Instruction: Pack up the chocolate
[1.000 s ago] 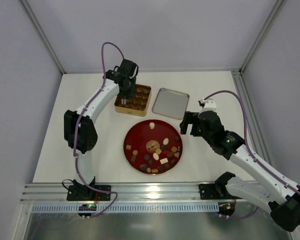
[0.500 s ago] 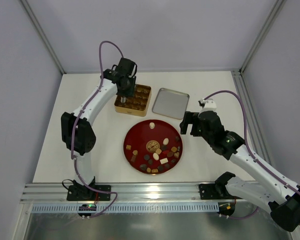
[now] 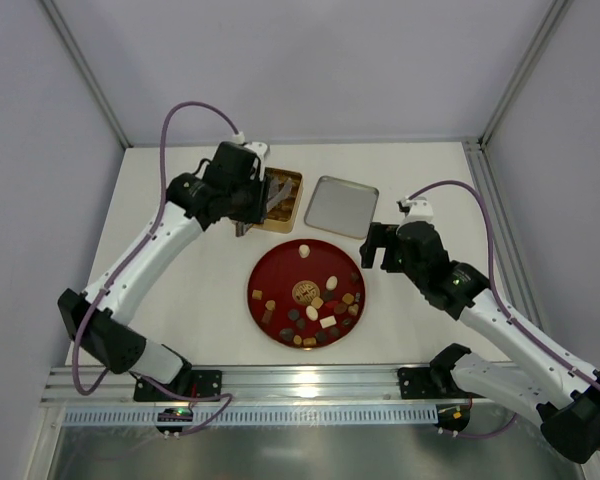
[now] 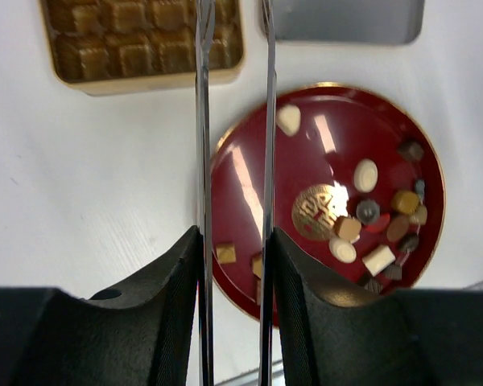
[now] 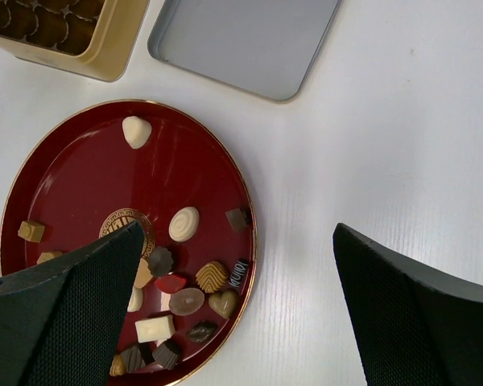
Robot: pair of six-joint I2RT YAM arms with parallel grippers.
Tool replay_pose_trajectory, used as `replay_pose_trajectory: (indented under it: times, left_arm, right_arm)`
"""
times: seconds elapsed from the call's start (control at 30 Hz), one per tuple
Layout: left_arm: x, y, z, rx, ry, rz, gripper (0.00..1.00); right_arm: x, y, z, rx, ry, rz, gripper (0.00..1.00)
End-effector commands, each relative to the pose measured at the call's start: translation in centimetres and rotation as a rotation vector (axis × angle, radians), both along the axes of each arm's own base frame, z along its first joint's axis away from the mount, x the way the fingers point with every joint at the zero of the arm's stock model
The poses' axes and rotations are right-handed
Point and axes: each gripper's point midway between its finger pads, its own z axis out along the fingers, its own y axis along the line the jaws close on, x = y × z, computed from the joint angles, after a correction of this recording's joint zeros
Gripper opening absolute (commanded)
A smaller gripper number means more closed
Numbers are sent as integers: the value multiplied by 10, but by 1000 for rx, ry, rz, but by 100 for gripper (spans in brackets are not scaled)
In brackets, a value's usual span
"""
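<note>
Left hand [image 3: 243, 226] swung off tin [image 3: 288, 192], narrowly parted; right hand [image 3: 373, 247] spread wide; white table [image 3: 210, 320].

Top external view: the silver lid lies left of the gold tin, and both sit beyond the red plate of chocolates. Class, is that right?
Not quite. The top external view shows the silver lid lying right of the gold tin, not left. Both do sit beyond the red plate of chocolates.

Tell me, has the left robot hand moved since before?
Yes. The left gripper left the gold tin and now hangs off its near-left corner, closer to the red plate.
</note>
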Motion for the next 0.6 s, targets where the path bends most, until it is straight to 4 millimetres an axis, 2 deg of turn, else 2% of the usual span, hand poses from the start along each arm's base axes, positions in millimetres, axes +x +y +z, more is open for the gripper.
replay_pose_trajectory:
  times: [0.0,0.07,0.3,0.57]
  left_arm:
    - [-33,-10,0,-27,7,-38,39]
    - [-51,-11,-5,-29,14,-51,39]
    - [-110,-41,-18,-44,60,-170,39]
    - [-156,-67,-48,-72,149,-261,39]
  right_arm:
    - [9,1,21,26,-47,-9,100]
    - [11,0,21,19,-48,-15,100]
    - [16,-5,19,21,-39,-34,100]
    - [16,-8,13,15,-27,-44,100]
